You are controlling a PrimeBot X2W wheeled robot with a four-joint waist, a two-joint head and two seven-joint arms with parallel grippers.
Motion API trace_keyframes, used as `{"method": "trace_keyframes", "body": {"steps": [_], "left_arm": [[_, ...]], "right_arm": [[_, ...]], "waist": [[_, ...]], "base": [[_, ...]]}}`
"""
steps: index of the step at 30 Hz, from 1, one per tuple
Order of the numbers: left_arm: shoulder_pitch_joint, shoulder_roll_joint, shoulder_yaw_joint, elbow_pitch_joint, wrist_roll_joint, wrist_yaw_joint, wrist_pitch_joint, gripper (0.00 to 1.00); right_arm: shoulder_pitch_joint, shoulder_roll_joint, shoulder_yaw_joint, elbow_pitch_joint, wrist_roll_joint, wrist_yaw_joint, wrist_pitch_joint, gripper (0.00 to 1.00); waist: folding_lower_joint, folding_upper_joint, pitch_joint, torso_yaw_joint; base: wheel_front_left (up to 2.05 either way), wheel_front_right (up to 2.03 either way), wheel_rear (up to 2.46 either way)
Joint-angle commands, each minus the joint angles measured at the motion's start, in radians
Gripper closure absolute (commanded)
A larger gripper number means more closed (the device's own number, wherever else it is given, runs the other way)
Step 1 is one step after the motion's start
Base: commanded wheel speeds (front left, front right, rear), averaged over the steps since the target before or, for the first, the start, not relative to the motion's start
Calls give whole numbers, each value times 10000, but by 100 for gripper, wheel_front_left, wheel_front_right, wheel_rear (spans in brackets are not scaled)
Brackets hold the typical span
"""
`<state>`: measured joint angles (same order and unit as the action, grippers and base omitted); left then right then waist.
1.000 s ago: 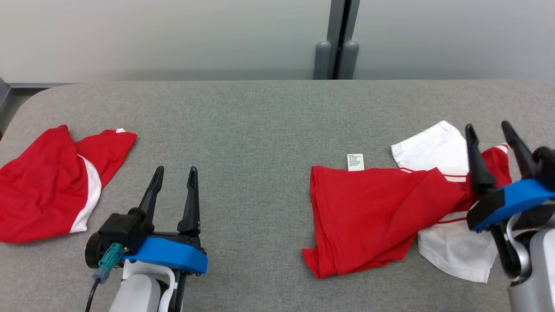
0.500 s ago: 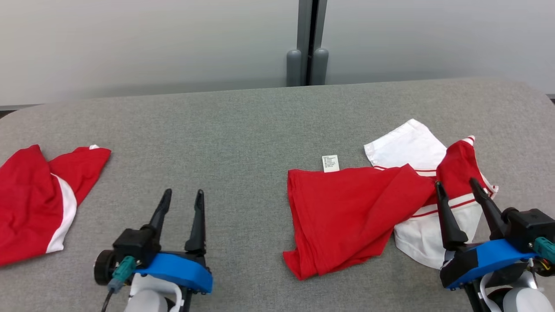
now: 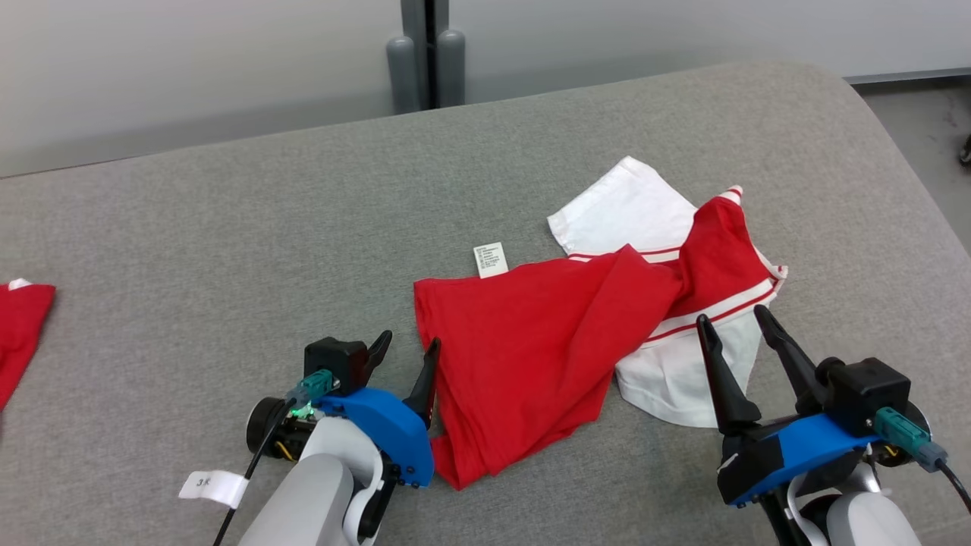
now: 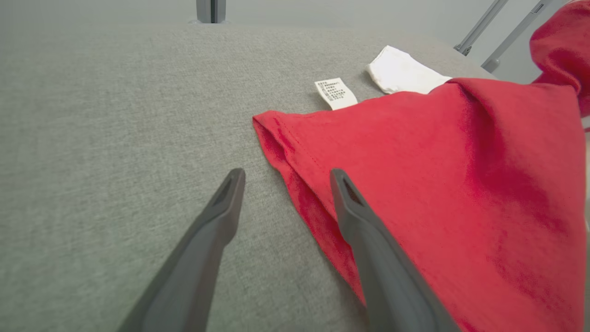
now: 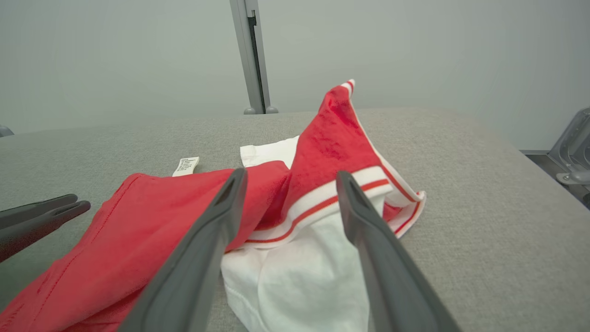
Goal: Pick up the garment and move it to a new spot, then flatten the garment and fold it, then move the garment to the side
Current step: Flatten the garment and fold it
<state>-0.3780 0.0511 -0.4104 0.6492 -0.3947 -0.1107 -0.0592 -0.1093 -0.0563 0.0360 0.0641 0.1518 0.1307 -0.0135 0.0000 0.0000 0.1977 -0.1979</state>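
Left fingers [image 4: 219,221] straddle garment [image 4: 438,161] edge, table [image 4: 115,115] beyond

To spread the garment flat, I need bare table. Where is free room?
Widest bare: the table between the red garment at left edge and the left gripper. Also the strip behind the care label. Crowded: the red-and-white garment with the right gripper.
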Motion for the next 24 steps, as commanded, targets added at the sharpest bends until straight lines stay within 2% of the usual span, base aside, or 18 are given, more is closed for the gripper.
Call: {"method": "trace_keyframes", "body": {"steps": [1, 10, 11, 12, 13, 14, 18, 24], "left_arm": [[-301, -2, -108, 102, -97, 103, 59, 0], [-1228, -2, -914, 1308, -1256, 941, 1260, 0], [-1247, -4, -1060, 1416, -1456, 884, 1462, 0], [-1211, -13, -1195, 1450, -1738, 715, 1654, 11], [-1230, -21, -1286, 1425, -1896, 671, 1646, 79], [-1307, -18, -1425, 1415, -1950, 647, 1597, 100], [-1797, 68, -1361, 1242, -1783, 997, 600, 100], [-2571, 920, -896, 1074, -1313, 1745, -768, 100]], "right_arm": [[-164, 23, 81, 49, 26, 1, -96, 0], [-440, 55, 521, 411, 287, 1, -355, 0], [-465, 55, 539, 425, 294, 1, -386, 0], [-479, 55, 557, 441, 301, 1, -414, 0], [-481, 57, 566, 447, 324, 1, -438, 0], [-474, 58, 558, 446, 346, 1, -435, 0], [-429, 62, 513, 378, 460, 1, -454, 0], [-507, 59, 554, 237, 461, 1, -443, 0]], "waist": [[0, 0, 32, -142], [0, 0, 299, -686], [0, 0, 314, -712], [0, 0, 325, -736], [0, 0, 337, -751], [0, 0, 354, -756], [0, 0, 448, -649], [0, 0, 671, -407]], "base": [[0, 0, 0], [0, 0, 0], [0, 0, 0], [0, 0, 0], [0, 0, 0], [0, 0, 0], [0, 0, 0], [0, 0, 0]]}}
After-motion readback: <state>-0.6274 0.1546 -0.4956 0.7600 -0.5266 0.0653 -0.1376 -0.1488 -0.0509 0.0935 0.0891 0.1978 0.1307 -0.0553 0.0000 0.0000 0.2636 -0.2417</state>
